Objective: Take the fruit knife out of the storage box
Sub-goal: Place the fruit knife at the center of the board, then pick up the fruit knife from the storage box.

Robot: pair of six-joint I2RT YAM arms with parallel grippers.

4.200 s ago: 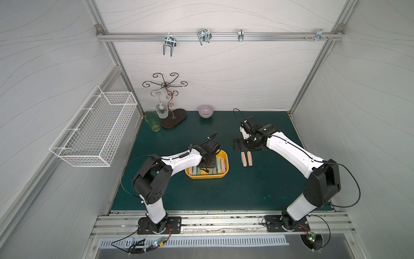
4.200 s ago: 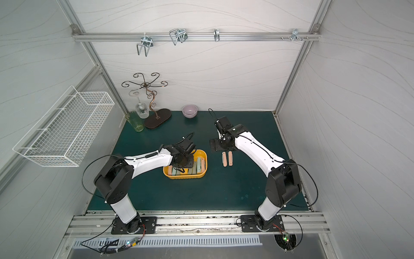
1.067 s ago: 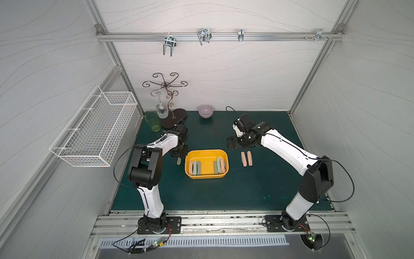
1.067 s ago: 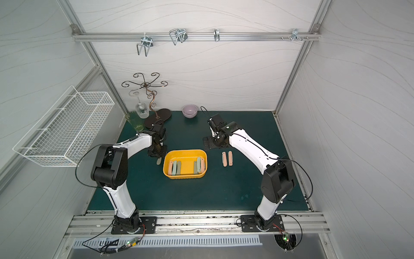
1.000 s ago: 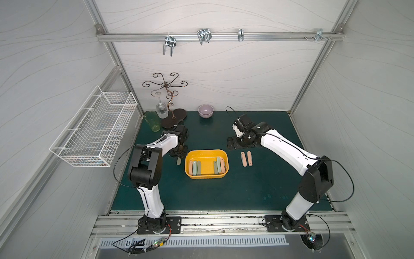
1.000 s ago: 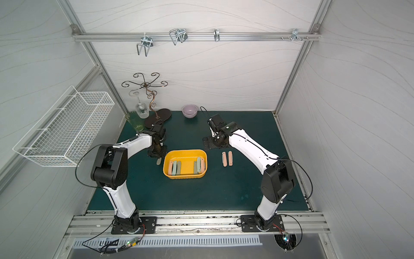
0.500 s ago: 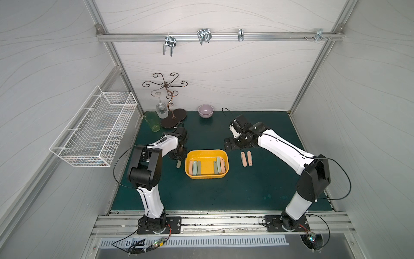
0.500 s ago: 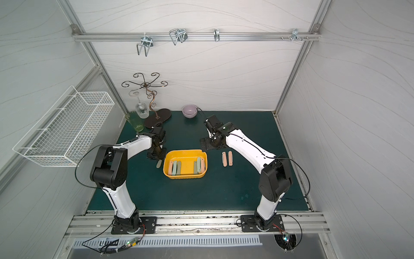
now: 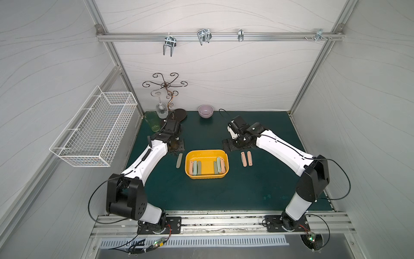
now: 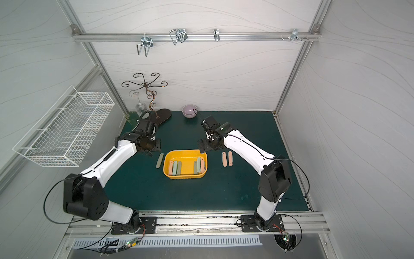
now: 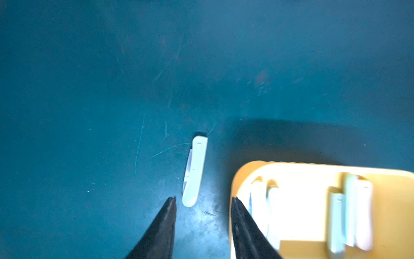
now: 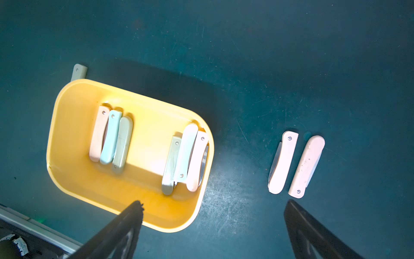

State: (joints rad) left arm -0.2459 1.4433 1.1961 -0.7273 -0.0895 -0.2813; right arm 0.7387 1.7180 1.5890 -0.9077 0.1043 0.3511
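In a top view: both arms bent, reaching inward; left pincer and right pincer raised, either side of yellow storage box on green desk; white walls.
Left wrist: pincer part-open, empty; fruit knife on desk just beside box.
Right wrist: pincer wide open, empty; six knives in box.

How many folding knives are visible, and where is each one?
9. Six are in the yellow box: three at one end, three at the other. Two pink knives lie together on the mat beside it. One green knife lies at its opposite side. None seems hidden.
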